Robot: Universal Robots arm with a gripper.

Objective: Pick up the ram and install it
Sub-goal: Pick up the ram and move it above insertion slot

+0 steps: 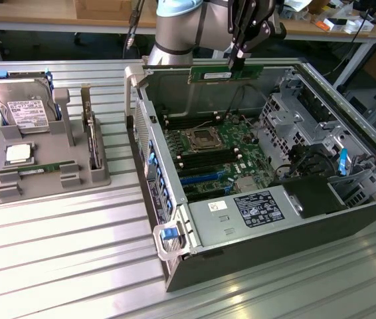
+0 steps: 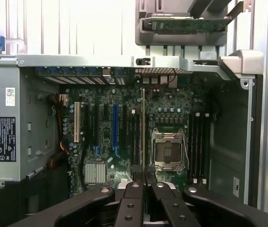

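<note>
Nearest in the exterior view, the slatted metal table (image 1: 55,266) is seen, and on it the open computer case (image 1: 175,276) is laid on its side, with a blue latch (image 1: 168,232) at its near corner. Just beyond, a labelled metal cover (image 1: 241,209) is passed, then the green motherboard (image 1: 238,159) with its processor socket (image 1: 203,139) between rows of black memory slots (image 1: 198,161).

To the exterior view's left, well apart from the case, a grey tray (image 1: 5,193) is noted, in which a processor chip (image 1: 18,154) and, further back, a hard drive (image 1: 25,109) are set.

Now to the far side of the case: the ram (image 1: 226,73) is found there, held level and lengthwise in the air, above the board and clear of it, up by the case's far wall. It is pinched at its upper edge by the gripper (image 1: 236,63), whose jaws are pressed together on the stick. The gripper is pointed straight down, black linkages angled in to the tips, and it is carried by the arm (image 1: 175,26), whose pale joint is bent over behind the case.

From the wrist view, the gripper (image 2: 144,171) is seen from above, and the ram (image 2: 143,127) is shown edge-on as a thin line running over the board, just beside the processor socket (image 2: 167,151).
</note>
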